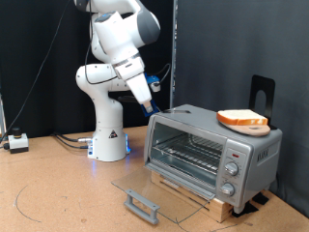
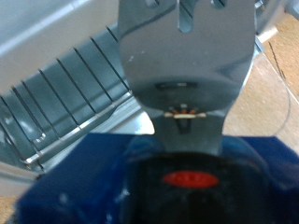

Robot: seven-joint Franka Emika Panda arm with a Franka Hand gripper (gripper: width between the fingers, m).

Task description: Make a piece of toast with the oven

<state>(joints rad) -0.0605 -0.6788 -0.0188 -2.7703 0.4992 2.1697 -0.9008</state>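
In the exterior view the oven (image 1: 214,155) sits at the right of the frame on a low wooden base, which rests on the brown desk (image 1: 58,193). Its glass door (image 1: 154,193) is folded down flat toward the lower middle of the frame, with the grey handle (image 1: 142,205) at its front edge, and the wire rack (image 1: 188,150) shows inside the open cavity. The piece of toast (image 1: 242,120) lies on a round wooden board on top of the oven, toward the upper right. Two knobs (image 1: 230,177) run down the oven's right panel.

The white arm stands at the upper left of centre, and its gripper (image 1: 151,105) hangs just beside the oven's upper left corner, holding a flat metal tool. In the wrist view the tool is close to the lens, near the frame's upper middle; the fingers are not fully closed. Rack bars (image 2: 65,89) lie beside the tool.
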